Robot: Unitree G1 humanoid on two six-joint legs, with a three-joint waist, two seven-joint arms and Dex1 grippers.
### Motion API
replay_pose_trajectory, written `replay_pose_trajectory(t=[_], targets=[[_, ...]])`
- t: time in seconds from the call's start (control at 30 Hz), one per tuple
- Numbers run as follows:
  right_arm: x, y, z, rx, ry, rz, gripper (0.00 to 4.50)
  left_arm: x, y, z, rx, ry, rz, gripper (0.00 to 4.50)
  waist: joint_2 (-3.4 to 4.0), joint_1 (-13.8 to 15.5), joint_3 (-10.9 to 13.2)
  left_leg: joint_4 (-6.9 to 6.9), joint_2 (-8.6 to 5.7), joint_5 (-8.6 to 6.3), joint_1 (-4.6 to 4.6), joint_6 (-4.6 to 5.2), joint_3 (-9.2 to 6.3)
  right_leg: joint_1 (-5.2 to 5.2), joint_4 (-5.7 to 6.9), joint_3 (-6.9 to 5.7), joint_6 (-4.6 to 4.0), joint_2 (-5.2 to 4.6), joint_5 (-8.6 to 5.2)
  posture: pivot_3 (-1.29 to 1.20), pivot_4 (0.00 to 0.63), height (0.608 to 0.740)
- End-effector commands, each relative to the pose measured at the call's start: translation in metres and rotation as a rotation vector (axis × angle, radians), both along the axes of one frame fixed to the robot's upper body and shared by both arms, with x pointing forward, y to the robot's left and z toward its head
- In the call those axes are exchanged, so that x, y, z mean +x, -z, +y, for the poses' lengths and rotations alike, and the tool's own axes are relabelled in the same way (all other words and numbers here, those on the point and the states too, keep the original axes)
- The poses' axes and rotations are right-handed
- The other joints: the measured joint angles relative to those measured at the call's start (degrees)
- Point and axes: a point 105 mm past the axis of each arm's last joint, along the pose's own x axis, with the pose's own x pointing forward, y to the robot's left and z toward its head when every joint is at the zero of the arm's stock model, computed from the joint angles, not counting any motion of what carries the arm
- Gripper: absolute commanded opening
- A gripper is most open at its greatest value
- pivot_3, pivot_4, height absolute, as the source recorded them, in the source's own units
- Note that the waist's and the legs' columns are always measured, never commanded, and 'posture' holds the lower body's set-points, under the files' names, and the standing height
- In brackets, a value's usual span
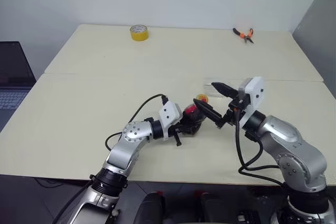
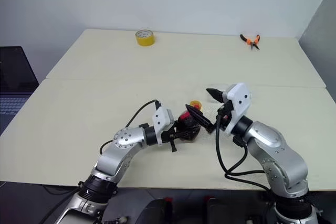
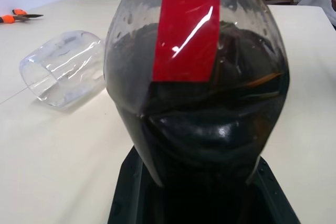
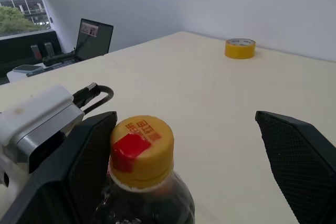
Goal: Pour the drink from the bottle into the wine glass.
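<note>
My left gripper [image 1: 189, 125] is shut on the belly of the bottle [image 3: 197, 93], a squat clear bottle with a red label, holding it near the table's front middle. The dark drink [image 3: 210, 124] fills its lower body. Its yellow cap [image 4: 142, 142] is on. My right gripper [image 1: 216, 101] is open, with its black fingers [image 4: 296, 156] on either side of the cap and apart from it. Just beyond the bottle, the clear wine glass [image 3: 63, 66] lies on its side on the table.
A yellow tape roll [image 1: 138, 32] sits at the table's far edge, and orange-handled pliers [image 1: 243, 34] lie at the far right. A laptop [image 1: 13, 74] stands off the table's left side. A seam runs across the tabletop [image 1: 94, 93].
</note>
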Motion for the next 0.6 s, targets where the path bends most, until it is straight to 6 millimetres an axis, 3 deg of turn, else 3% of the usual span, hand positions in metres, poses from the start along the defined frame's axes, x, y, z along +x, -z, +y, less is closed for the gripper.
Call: replay_pose_trajectory(t=[0.03,0.2,0.43,0.6], targets=[[0.001,-0.002,-0.018,-0.027,0.065,-0.016,4.5,-0.001,-0.017,-0.002,-0.037,0.014,-0.069,0.63,0.0,0.0,0.0,0.0,0.0,0.0,0.0,0.0,0.0,0.0,0.0,0.0,0.0,0.0,0.0,0.0,0.15,0.74],[-0.004,-0.001,-0.028,-0.032,0.066,0.0,4.5,-0.001,-0.017,0.0,-0.035,0.01,-0.072,0.63,0.0,0.01,0.0,0.0,0.0,0.0,0.0,0.0,0.0,0.0,0.0,0.01,0.0,0.01,0.0,0.0,0.15,0.74],[-0.028,-0.004,-0.01,-0.032,-0.119,0.029,4.5,-0.001,-0.017,0.001,-0.031,0.011,-0.073,0.63,0.0,-0.07,0.0,-0.01,0.03,0.0,0.01,0.0,0.0,0.01,0.0,0.01,0.0,0.04,0.0,0.0,0.15,0.74],[-0.014,-0.016,0.007,0.007,-0.072,-0.028,4.5,-0.001,-0.017,0.0,-0.028,0.017,-0.073,0.63,0.0,-0.2,0.0,-0.01,0.03,0.0,0.02,0.0,0.01,0.0,0.01,0.02,0.0,0.05,0.0,0.0,0.15,0.74]])
